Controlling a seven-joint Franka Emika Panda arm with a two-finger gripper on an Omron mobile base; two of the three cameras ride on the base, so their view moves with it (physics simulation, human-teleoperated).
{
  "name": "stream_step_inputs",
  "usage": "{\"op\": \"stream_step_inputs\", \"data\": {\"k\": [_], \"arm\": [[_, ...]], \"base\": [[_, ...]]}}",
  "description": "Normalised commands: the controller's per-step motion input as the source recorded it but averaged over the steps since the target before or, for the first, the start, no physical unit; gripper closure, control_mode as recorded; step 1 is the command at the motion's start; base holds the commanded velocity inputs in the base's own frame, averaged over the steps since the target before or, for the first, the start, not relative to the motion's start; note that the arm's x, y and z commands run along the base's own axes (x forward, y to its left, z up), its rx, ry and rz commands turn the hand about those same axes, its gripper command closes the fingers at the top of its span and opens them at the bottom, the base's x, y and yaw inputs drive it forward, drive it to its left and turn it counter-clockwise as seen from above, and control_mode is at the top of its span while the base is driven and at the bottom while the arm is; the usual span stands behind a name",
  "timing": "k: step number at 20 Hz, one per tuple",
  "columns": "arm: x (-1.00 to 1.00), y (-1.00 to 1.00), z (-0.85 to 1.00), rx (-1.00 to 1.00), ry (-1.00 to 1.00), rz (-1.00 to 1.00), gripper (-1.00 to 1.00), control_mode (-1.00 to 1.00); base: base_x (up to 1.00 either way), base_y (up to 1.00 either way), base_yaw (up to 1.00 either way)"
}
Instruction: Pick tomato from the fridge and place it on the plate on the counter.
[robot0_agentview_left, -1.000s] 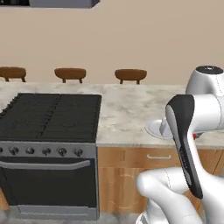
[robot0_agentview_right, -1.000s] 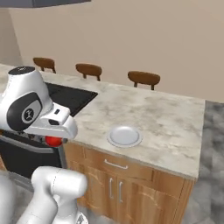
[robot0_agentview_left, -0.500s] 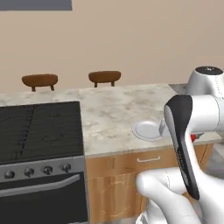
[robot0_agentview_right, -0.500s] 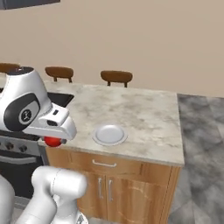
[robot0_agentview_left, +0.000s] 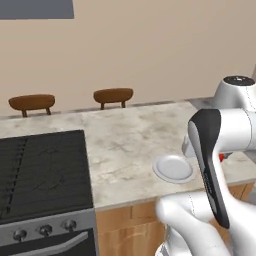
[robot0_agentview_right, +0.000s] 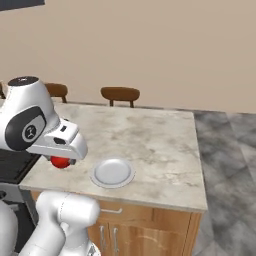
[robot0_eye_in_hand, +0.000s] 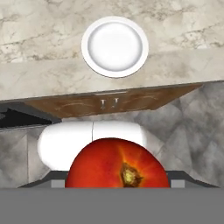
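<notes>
My gripper (robot0_agentview_right: 59, 159) is shut on the tomato (robot0_agentview_right: 61, 162), a glossy red ball held under the white hand, just off the counter's front edge. In the hand view the tomato (robot0_eye_in_hand: 117, 164) bulges at the bottom between the fingertips. A sliver of the tomato (robot0_agentview_left: 221, 158) peeks out behind the arm. The white plate (robot0_agentview_right: 113, 172) lies on the marbled counter (robot0_agentview_right: 150, 135) near its front edge, to the right of the tomato, with nothing on it. The plate (robot0_agentview_left: 173, 168) (robot0_eye_in_hand: 114, 46) is apart from the hand. The fridge is out of view.
A black stove (robot0_agentview_left: 40, 170) adjoins the counter on the left. Brown stool backs (robot0_agentview_left: 113, 95) (robot0_agentview_right: 120, 93) stand behind the counter. Wooden cabinet doors with silver handles (robot0_eye_in_hand: 109, 103) sit under the top. Grey floor (robot0_agentview_right: 225, 170) lies past the counter's right end.
The whole picture has shifted: the base has driven right along the counter, so stove and stools slid left and the plate sits nearer the arm. The tomato stays in the gripper.
</notes>
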Motion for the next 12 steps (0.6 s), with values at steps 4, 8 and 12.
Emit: {"op": "stream_step_inputs", "data": {"k": [4, 8, 12], "arm": [[0.0, 0.0, 0.0, 0.0, 0.0, 0.0, 1.0, 1.0], [0.3, -0.04, -0.04, 0.02, 0.0, -0.06, 1.0, -1.0], [0.72, -0.04, -0.25, 0.02, 0.0, -0.08, 1.0, -1.0]], "base": [[0.54, -0.11, -0.16], [0.27, -0.05, -0.07], [0.0, 0.0, 0.0]]}}
